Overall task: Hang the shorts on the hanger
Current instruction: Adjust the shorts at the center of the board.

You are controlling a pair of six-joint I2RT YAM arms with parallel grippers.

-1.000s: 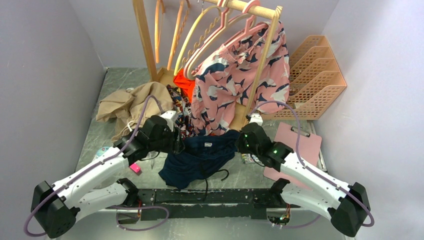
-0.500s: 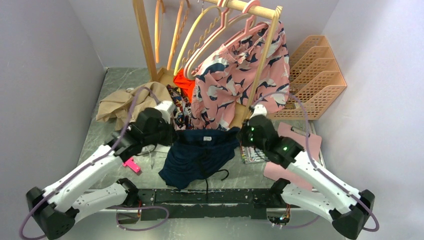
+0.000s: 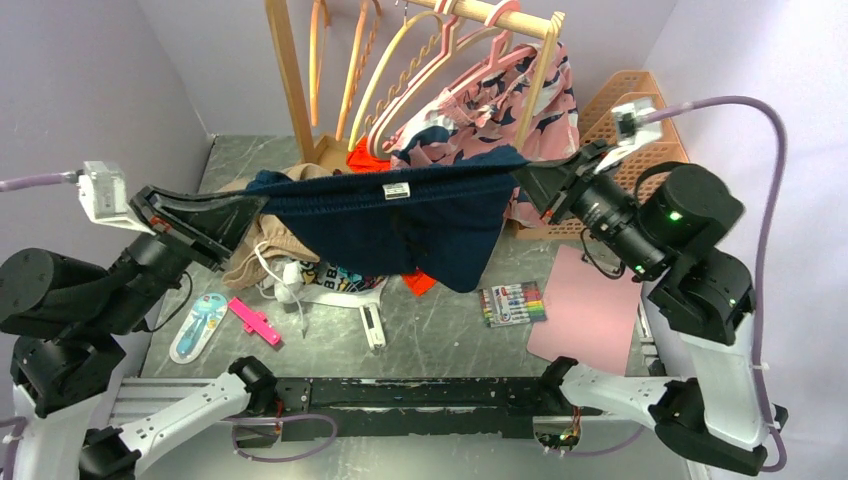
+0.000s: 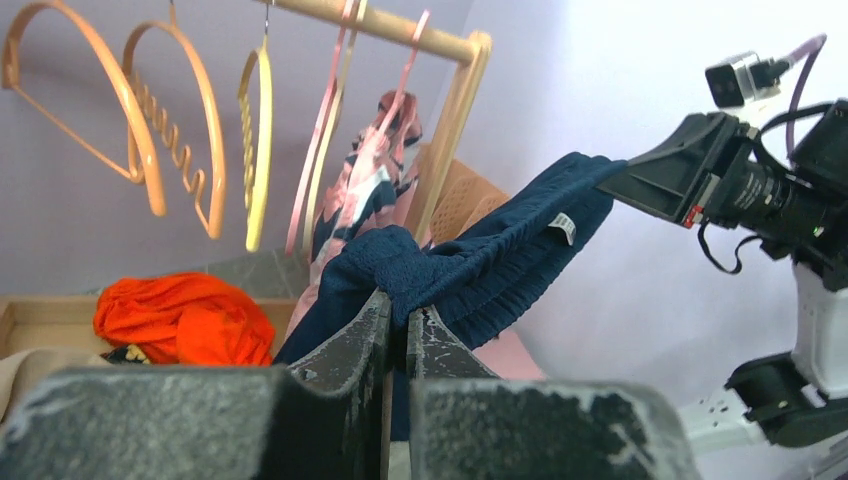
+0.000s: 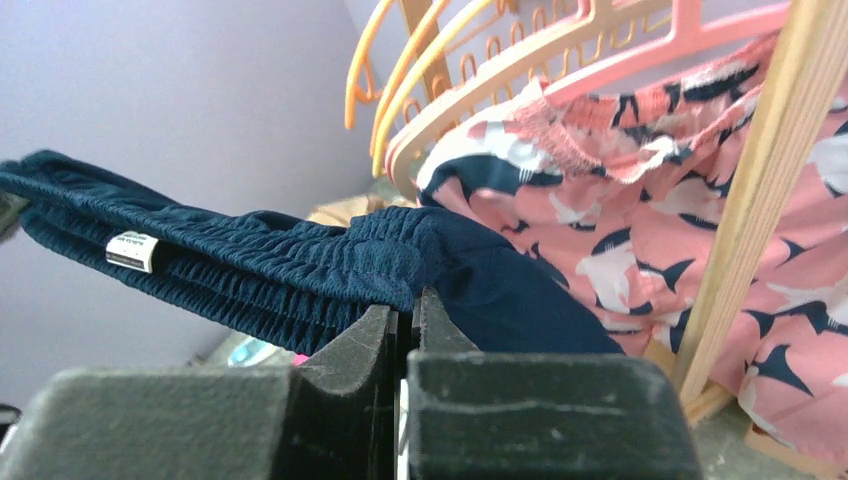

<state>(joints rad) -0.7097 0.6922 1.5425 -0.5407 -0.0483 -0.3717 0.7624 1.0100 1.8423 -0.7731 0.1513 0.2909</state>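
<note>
The navy shorts (image 3: 400,215) hang in the air above the table, waistband stretched taut between both grippers, legs drooping below. My left gripper (image 3: 262,205) is shut on the waistband's left end (image 4: 398,310). My right gripper (image 3: 522,172) is shut on the right end (image 5: 405,305). The shorts' white label faces up (image 5: 133,251). An orange hanger (image 3: 312,70) hangs at the rack's left end, behind and above the shorts; in the left wrist view the hanger (image 4: 148,180) is at far left.
On the wooden rack (image 3: 290,90) hang a yellow hanger (image 4: 255,140) and pink hangers with pink printed shorts (image 3: 530,100). A tan garment (image 3: 245,265), orange cloth (image 4: 180,315), marker pack (image 3: 512,303), pink clipboard (image 3: 585,300) and scissors (image 3: 198,325) lie on the table.
The left gripper closed on the waistband. Both arms then rose and spread apart, lifting the shorts off the table and stretching them toward the rack.
</note>
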